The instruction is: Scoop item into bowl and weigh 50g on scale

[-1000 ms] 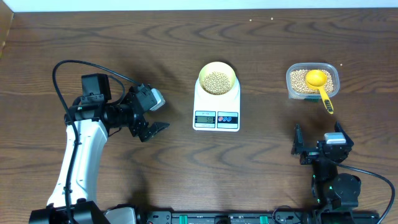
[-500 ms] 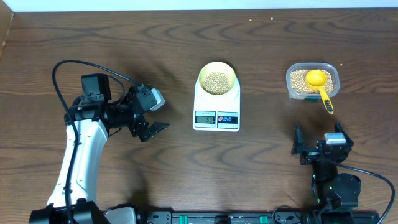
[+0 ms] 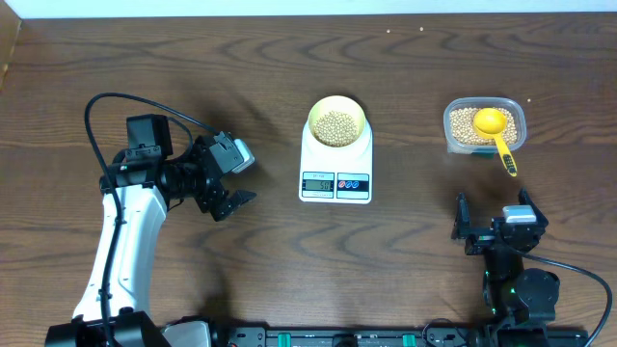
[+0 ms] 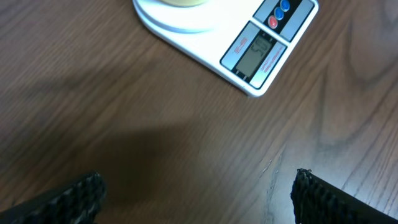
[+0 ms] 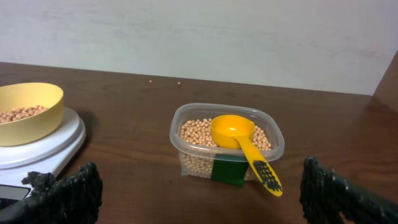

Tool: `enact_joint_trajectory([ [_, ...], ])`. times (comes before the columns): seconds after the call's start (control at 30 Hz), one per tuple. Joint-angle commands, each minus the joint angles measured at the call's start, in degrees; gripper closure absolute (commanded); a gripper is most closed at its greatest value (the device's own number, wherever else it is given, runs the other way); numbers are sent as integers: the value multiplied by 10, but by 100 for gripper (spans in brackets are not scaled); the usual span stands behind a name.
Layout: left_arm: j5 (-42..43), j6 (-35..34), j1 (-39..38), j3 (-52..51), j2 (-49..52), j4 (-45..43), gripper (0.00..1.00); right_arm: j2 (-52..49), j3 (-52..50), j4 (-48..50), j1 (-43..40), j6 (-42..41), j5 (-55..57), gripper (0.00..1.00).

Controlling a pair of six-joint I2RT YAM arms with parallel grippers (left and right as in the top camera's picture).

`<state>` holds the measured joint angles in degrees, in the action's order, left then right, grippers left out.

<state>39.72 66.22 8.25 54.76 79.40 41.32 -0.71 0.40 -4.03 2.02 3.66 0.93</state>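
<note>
one scale (image 3: 335, 183), one bowl (image 3: 336, 100), one tub (image 3: 448, 125), one scoop (image 3: 493, 121), two arms (image 3: 123, 236) (image 3: 518, 284)

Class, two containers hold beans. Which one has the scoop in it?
The clear tub, right of the scale: the yellow scoop lies on its beans. The bowl on the scale holds beans only.

table (image 3: 289, 77): dark brown wood grain is seen | scale (image 3: 335, 164): white, buttons (image 4: 283, 7) red and blue | bowl (image 3: 336, 102): pale yellow | soybeans (image 3: 335, 126): tan | tub (image 5: 177, 122), 3 o'clock of scale: clear, label (image 5: 227, 172) green | scoop (image 3: 493, 121): bright yellow
</note>
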Motion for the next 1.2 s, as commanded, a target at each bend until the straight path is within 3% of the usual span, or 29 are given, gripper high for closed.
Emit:
enact_joint_trajectory([
  [0.0,-17,-1,2,-5,3,2,2,3,-1,-2,3,5,4,1],
  [0.23,-68,-24,2,-7,2,-28,2,3,-1,-2,3,5,4,1],
  [0.3,-103,-78,3,-8,-2,-63,2,3,-1,-2,3,5,4,1],
  [0.57,-238,-427,3,-75,-66,-275,2,3,-1,-2,3,5,4,1],
  [0.77,-320,-564,3,-173,-153,-412,3,3,-1,-2,3,5,4,1],
  [1.17,-329,-574,3,-395,-380,-569,2,3,-1,-2,3,5,4,1],
])
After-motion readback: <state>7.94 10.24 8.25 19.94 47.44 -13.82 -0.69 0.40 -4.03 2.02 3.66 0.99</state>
